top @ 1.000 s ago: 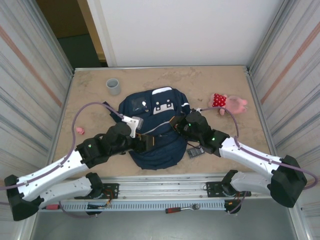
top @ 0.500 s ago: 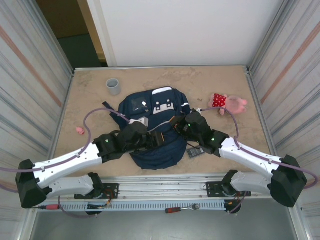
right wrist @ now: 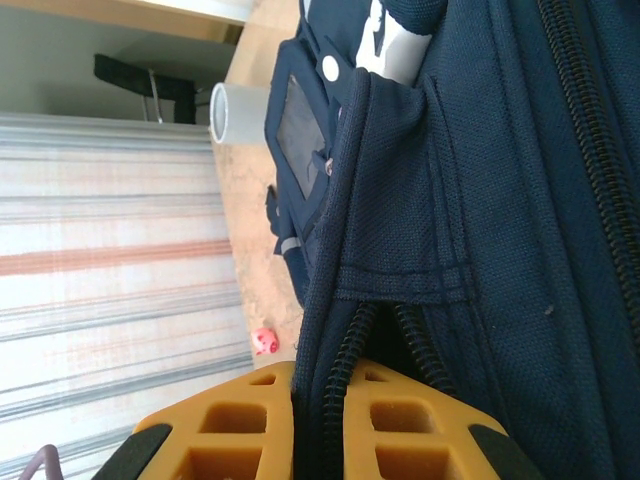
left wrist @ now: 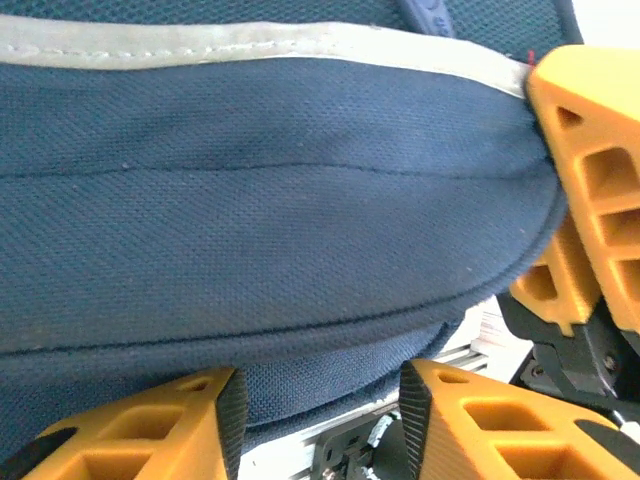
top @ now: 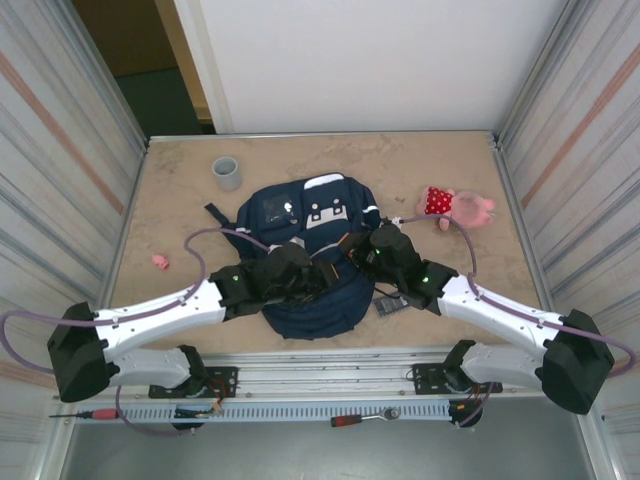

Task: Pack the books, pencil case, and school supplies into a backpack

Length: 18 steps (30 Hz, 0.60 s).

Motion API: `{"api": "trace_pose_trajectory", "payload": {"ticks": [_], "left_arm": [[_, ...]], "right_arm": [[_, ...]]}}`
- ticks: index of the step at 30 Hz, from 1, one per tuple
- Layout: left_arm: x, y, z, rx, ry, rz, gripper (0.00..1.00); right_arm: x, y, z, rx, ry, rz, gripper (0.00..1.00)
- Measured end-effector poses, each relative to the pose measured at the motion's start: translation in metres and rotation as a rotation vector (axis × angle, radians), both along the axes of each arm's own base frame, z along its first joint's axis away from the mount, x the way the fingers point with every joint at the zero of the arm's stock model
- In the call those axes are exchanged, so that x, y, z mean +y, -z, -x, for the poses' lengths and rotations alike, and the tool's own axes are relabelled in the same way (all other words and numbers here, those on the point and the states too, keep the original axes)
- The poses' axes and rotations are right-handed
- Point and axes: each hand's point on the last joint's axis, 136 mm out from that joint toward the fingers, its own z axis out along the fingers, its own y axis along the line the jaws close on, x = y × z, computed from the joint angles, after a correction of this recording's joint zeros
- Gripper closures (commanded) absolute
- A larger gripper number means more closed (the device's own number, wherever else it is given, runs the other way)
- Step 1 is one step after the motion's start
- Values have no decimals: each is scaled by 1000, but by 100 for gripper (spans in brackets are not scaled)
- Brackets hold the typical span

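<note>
One backpack (top: 330, 305) lay flat in the middle of the table (top: 450, 165), navy, white patches toward the far edge, and both of my arms were on it. My left gripper (left wrist: 315, 400) sat over the bag's midline. Its two orange fingers (left wrist: 470, 425) stood apart with nothing held between them, below the lower edge of a navy flap. My right gripper (right wrist: 320, 400) was clenched on the backpack's right side, with the zipper edge pinched tight between its two fingers, and its fingers stood just beside the left's.

Around the bag I counted four loose things. One grey cup (top: 227, 173) stood upright near the far left corner. One pink and red plush toy (top: 458, 207) lay toward the right edge. One small pink thing (top: 159, 262) sat near the left edge, too small to name. One dark grey flat piece (top: 390, 303) lay just beside the bag's right side, under my right arm.
</note>
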Motion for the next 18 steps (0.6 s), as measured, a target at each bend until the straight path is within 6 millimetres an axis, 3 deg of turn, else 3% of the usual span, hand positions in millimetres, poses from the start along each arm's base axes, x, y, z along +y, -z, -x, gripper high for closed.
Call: {"api": "trace_pose_trajectory", "payload": {"ticks": [9, 14, 18], "left_arm": [[1, -6, -11, -27, -71, 23, 52], [5, -6, -12, -28, -108, 32, 61], [7, -1, -11, -12, -123, 27, 74]], "right_arm": [[5, -2, 4, -4, -16, -3, 100], [6, -2, 6, -3, -22, -3, 100], [6, -2, 6, -3, -23, -2, 100]]}}
